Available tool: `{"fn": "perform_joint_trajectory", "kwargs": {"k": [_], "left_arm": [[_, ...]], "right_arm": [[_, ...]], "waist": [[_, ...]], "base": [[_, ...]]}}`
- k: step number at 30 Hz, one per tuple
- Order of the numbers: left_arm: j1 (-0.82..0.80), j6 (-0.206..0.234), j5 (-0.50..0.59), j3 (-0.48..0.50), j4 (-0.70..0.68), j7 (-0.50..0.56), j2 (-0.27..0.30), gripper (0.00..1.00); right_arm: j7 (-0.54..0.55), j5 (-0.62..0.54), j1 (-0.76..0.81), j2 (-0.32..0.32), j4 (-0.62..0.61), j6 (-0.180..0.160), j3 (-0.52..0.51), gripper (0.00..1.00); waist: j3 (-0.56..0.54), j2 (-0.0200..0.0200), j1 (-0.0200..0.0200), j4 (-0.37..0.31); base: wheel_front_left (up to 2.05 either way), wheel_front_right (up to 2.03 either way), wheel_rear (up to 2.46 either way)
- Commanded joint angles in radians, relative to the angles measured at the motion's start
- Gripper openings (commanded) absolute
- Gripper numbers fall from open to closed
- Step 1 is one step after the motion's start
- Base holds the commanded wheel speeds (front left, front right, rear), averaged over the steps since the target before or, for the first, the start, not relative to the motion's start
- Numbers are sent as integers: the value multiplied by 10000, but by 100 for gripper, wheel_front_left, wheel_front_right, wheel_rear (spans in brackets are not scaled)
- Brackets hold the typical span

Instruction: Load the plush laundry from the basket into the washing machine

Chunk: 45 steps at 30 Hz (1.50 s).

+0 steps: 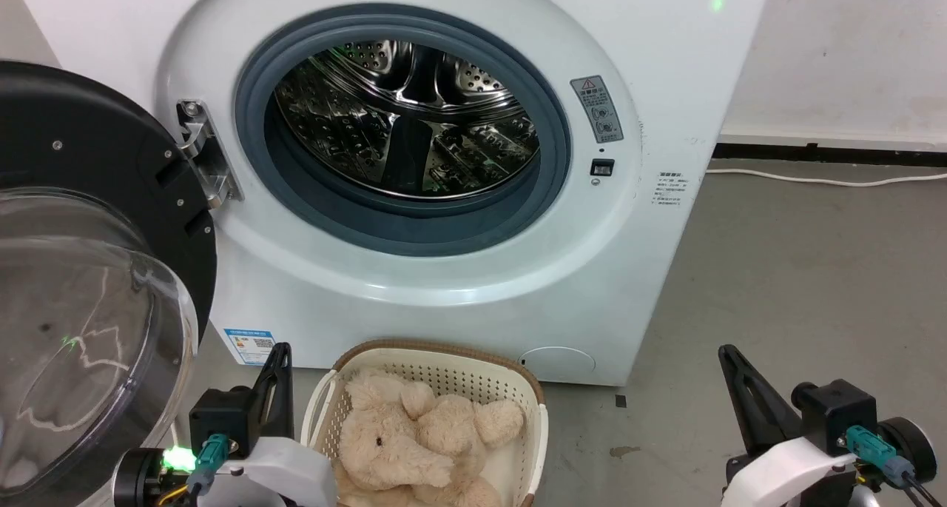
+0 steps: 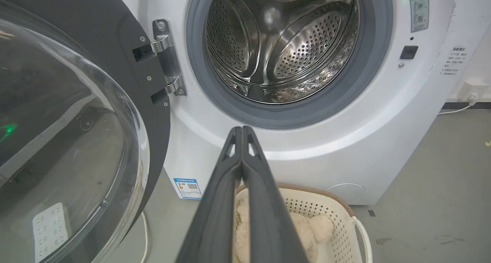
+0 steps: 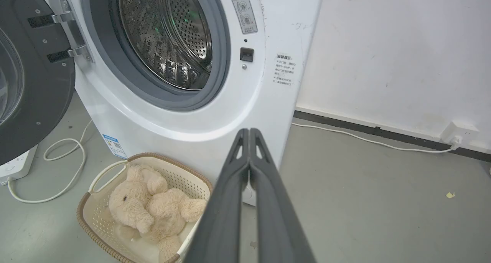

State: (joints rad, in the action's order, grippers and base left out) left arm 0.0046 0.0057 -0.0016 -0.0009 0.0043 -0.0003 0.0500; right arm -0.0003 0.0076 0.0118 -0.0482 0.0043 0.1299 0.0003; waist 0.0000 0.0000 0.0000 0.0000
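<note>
Left fingers: my left gripper (image 1: 280,363) sits at the lower left of the head view. Its two long dark fingers are pressed flat together with nothing between them.
Right fingers: my right gripper (image 1: 732,363), at the lower right, is likewise clenched on nothing and well apart from the basket.
Step in hand: I judge this to be the reach for the toy, not yet begun. The left arm is just beside the basket, so I would part its fingers wide first. Then I would come down from above and bite deep into the thick body, not an ear or paw, so the pile cannot slip on the lift.
Plush: the fluffy beige stuffed animal (image 1: 414,440) lies slumped inside the basket at bottom centre. Its small dark eye faces up and its rounded limbs spill toward the right wall. It looks soft and likely to sag.
Basket: the oval cream perforated plastic basket with a brown woven-look rim (image 1: 436,346) stands on the grey floor (image 1: 799,285), close against the washer's foot. It looks light, so it may lift with the toy.
Door: the round black-framed clear-domed door (image 1: 89,270) hangs open at the left, close to my left arm. I would keep clear of it.
Washer: the large white front-loading washing machine (image 1: 666,122) fills the upper frame. Its grey rubber seal (image 1: 414,229) rings a perforated steel drum (image 1: 407,122) that looks empty. The toy must clear the seal's lower lip.
</note>
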Motion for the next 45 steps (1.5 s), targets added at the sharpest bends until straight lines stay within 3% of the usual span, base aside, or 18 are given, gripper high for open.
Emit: {"fn": "perform_joint_trajectory", "kwargs": {"k": [1, 40, 41, 45], "left_arm": [[-46, -57, 16, 9, -43, 3, 3, 0], [-46, -57, 16, 9, -43, 3, 3, 0], [0, 0, -2, -2, 0, -1, 0, 100], [13, 7, -42, -27, 4, -23, -2, 100]], "right_arm": [[3, -76, -118, -20, -43, 8, -3, 0], [3, -76, -118, -20, -43, 8, -3, 0], [-1, 2, 0, 0, 0, 0, 0, 100], [-21, 47, 14, 0, 18, 0, 11, 100]], "waist": [[0, 0, 0, 0], [0, 0, 0, 0], [0, 0, 0, 0], [1, 0, 0, 2]], "base": [[0, 0, 0], [0, 0, 0], [0, 0, 0], [0, 0, 0]]}}
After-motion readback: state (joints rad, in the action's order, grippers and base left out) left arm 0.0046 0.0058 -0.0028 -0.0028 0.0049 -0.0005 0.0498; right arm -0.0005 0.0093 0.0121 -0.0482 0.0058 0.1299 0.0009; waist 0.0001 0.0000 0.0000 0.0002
